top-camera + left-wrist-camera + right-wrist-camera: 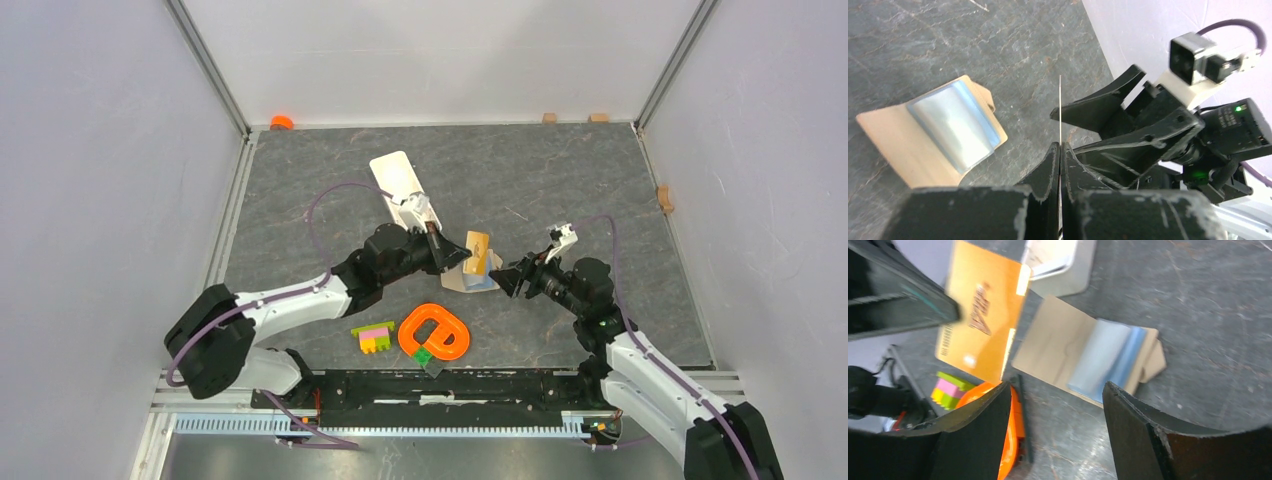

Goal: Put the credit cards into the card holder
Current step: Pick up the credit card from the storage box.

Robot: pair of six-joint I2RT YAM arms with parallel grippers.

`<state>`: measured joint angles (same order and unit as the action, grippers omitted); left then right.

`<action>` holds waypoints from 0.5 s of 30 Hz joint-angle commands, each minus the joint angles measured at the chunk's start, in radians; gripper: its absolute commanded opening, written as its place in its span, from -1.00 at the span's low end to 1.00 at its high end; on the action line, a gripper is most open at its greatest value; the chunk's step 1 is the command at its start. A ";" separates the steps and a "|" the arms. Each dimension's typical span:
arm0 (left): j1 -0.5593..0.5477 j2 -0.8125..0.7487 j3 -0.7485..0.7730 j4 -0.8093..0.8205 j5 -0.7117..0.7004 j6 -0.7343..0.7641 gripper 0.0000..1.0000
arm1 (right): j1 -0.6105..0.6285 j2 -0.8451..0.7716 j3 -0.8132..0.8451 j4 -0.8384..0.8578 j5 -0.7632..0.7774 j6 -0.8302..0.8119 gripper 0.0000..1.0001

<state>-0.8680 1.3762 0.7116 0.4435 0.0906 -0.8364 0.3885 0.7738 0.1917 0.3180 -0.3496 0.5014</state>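
My left gripper [455, 252] is shut on the orange-gold credit card [478, 248] and holds it nearly flat above the table. In the left wrist view this card [1060, 107] shows edge-on as a thin line rising from the closed fingertips. The beige card holder [462, 281] lies open on the table just below it, with the light blue card [952, 125] lying on it. My right gripper [512, 279] is open beside the holder's right edge, with nothing between its fingers. From the right wrist view the orange card [982, 315] hangs left of the holder [1055, 345].
A long white tray [400, 180] lies behind the left gripper. An orange ring-shaped piece [435, 332] and pink-yellow-green toy bricks [374, 337] sit near the front edge. Small wooden blocks [549, 117] and an orange cap [282, 122] rest along the back wall.
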 commanded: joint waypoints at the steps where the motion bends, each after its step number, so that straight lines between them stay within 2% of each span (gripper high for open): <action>1: 0.003 -0.062 -0.059 0.024 0.010 0.004 -0.96 | -0.003 -0.032 -0.018 0.157 -0.123 0.099 0.43; 7: 0.004 -0.097 -0.115 0.114 0.055 -0.025 -0.95 | -0.003 -0.039 -0.022 0.251 -0.187 0.177 0.42; 15: 0.003 -0.096 -0.168 0.274 0.128 -0.091 -0.96 | -0.003 0.069 -0.009 0.342 -0.254 0.248 0.36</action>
<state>-0.8654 1.3037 0.5678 0.5648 0.1699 -0.8742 0.3878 0.8032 0.1730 0.5549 -0.5434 0.6949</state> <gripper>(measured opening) 0.025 0.694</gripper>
